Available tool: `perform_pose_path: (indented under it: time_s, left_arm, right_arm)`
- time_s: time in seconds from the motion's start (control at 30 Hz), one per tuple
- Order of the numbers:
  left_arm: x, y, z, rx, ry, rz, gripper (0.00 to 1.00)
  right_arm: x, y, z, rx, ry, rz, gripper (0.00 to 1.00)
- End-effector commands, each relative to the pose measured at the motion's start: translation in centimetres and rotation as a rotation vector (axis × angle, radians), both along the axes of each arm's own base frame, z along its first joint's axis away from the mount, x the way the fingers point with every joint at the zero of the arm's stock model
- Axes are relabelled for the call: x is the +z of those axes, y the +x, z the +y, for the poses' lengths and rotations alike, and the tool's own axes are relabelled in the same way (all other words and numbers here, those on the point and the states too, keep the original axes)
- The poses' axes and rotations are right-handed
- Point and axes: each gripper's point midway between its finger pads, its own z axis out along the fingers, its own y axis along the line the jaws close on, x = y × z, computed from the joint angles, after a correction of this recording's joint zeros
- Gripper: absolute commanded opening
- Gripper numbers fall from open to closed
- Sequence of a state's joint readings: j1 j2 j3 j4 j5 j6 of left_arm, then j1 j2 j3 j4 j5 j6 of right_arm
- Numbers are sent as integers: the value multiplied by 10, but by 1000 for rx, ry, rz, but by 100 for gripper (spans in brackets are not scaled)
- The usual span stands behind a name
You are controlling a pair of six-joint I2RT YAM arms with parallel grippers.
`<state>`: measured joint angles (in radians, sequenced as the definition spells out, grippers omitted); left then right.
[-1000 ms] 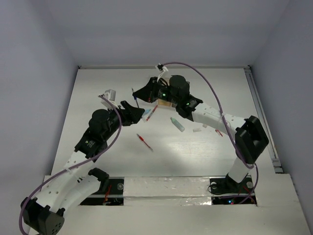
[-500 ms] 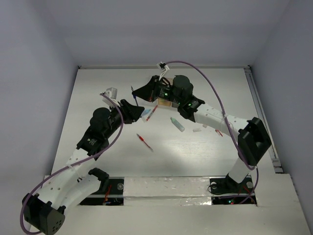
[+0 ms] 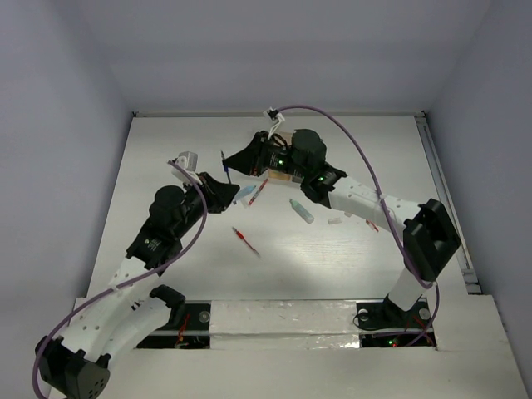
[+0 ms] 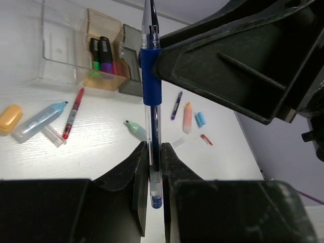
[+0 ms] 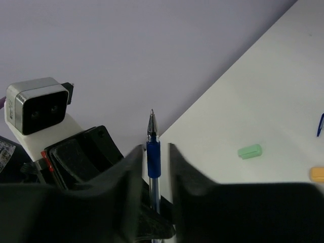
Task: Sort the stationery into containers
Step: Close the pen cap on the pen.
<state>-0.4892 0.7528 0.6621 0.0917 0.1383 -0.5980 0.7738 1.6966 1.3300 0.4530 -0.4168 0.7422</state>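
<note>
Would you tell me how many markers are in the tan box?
2: a green marker and a purple marker, side by side in the tan box; more may be hidden.

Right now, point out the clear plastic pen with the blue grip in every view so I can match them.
Top external: clear plastic pen with the blue grip, left of centre, where the two arms meet.
Left wrist: centre, rising from the left end effector.
Right wrist: lower centre, tip up.
Shared landmark: the left end effector, shut on it.
</note>
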Motion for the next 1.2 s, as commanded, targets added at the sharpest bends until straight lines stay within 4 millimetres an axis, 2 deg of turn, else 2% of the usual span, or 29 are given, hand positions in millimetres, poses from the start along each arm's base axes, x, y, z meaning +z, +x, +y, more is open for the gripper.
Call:
perform_pose_path:
  time_s: [0.0,0.03,0.07,0.1,0.13,0.17,0.23,0.27,0.33,0.37,0.4,0.43,0.5,0.53,0.57,0.6,0.63,0.67,0.73,0.77,0.83,0.87,0.9,1.0,1.07,1.1,1.13,1.17]
  left_arm:
    - [17,-1,17,52,39,-64,0]
    - [23,0,23,72,50,-73,0]
    - [18,1,33,106,88,-59,0]
    - [25,3,43,137,98,-72,0]
    - [27,4,49,156,112,-73,0]
    - [24,3,55,167,144,-68,0]
    - [31,4,67,195,161,-81,0]
    - [31,5,76,213,171,-78,0]
    - [39,3,83,216,192,-110,0]
    - [40,2,86,213,200,-114,0]
    - [44,1,86,205,206,-129,0]
    - [52,0,89,211,216,-152,0]
    - [61,-1,91,222,224,-174,0]
    - [72,-1,93,230,231,-203,0]
    - [77,1,97,252,240,-216,0]
    - [82,3,99,266,249,-230,0]
    - [92,4,101,276,249,-249,0]
    - [94,9,99,273,250,-251,0]
    - [99,7,88,234,237,-266,0]
    - [104,6,83,215,205,-278,0]
    - [103,4,79,205,187,-285,0]
    - [107,2,76,197,174,-300,0]
    - [110,0,73,186,162,-308,0]
    - [118,-3,66,160,152,-330,0]
    - [121,-5,62,143,149,-338,0]
    - [120,-5,58,128,150,-336,0]
    - [120,-5,58,126,151,-335,0]
    - [119,-5,57,122,152,-335,0]
  right_arm:
    - [15,2,-1,5,-22,-66,40]
    - [18,1,-1,15,-29,-75,45]
    - [13,10,-8,0,-49,-67,49]
    - [12,12,-12,4,-58,-70,50]
    - [11,10,-15,33,-60,-73,51]
    - [7,18,-23,26,-71,-64,51]
    - [-1,21,-28,41,-95,-71,50]
    - [-11,21,-29,45,-128,-46,48]
    - [-22,30,-24,46,-184,-58,34]
    - [-37,33,-23,48,-236,-19,29]
    - [-60,42,-16,57,-283,7,19]
    - [-52,53,-11,44,-285,-9,11]
    - [-77,64,-7,40,-361,32,5]
    - [-85,80,3,31,-383,32,5]
    - [-98,84,6,17,-433,46,5]
    - [-105,89,13,18,-463,10,7]
    - [-134,95,23,27,-503,33,8]
    - [-124,96,37,24,-512,10,9]
    - [-136,103,52,27,-555,-16,13]
    - [-149,115,61,-2,-588,-11,16]
    - [-163,122,69,-15,-626,-27,26]
    - [-188,128,74,-38,-672,-23,31]
    - [-182,130,81,-51,-672,-64,39]
    - [-199,139,91,-127,-703,-109,50]
    - [-202,145,97,-168,-705,-145,53]
    - [-218,146,100,-172,-738,-163,55]
    - [-210,142,111,-179,-729,-200,56]
    - [-213,151,106,-229,-756,-214,57]
